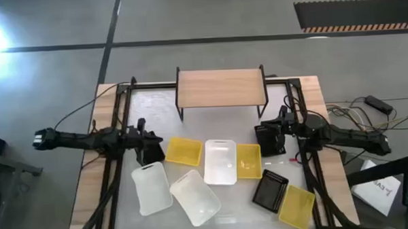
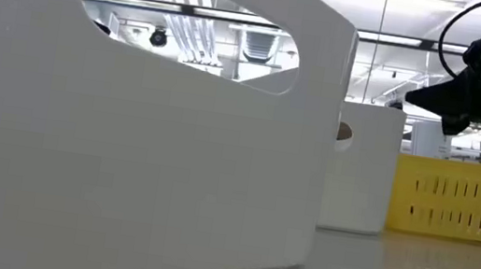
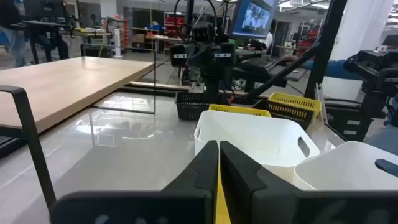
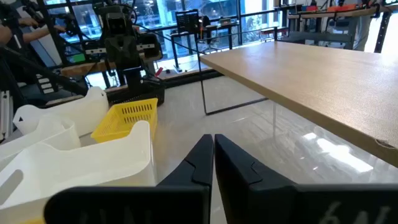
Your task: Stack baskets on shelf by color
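Observation:
The shelf [image 1: 220, 87] stands on thin black legs at the table's far middle; its wooden top also shows in the left wrist view [image 3: 68, 81] and the right wrist view [image 4: 311, 68]. Yellow, translucent white and black baskets lie scattered on the table's near half. My left gripper [image 1: 151, 152] [image 3: 219, 155] is shut, just left of a yellow basket [image 1: 183, 151]. My right gripper [image 1: 269, 141] [image 4: 213, 146] is shut, just right of another yellow basket [image 1: 248, 160]. A white basket [image 1: 220, 161] [image 3: 255, 140] lies between these two yellow ones.
Near the front lie two more white baskets [image 1: 151, 188] [image 1: 195, 195], a black basket [image 1: 270, 191] and a third yellow one [image 1: 297, 206]. A black slotted basket [image 3: 189, 106] sits under the right arm, another [image 4: 134, 94] under the left. Bare table lies before the shelf.

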Robot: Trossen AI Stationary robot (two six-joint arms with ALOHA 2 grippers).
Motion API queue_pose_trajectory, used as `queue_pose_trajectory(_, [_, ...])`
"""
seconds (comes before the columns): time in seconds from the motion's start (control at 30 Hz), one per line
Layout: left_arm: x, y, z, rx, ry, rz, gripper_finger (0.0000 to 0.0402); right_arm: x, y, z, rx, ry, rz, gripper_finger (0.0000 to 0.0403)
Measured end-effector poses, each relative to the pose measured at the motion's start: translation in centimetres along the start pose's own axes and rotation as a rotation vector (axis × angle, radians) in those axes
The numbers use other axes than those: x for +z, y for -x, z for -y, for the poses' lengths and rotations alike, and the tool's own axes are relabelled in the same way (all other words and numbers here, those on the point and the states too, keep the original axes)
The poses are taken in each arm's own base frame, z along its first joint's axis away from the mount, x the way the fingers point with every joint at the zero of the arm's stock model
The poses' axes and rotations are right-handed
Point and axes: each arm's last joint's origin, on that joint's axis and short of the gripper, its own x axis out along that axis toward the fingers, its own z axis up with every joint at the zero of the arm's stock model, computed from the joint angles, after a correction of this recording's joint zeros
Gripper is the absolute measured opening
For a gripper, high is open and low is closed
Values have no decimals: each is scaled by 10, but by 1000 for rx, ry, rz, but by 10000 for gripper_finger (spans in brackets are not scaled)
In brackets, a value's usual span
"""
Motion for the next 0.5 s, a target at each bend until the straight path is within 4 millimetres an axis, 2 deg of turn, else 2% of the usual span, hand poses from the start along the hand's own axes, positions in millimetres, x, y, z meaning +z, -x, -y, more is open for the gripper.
queue_pose_trajectory(0.5, [0, 0, 0, 0, 0, 0, 0, 0, 0, 0, 0, 0, 0, 9])
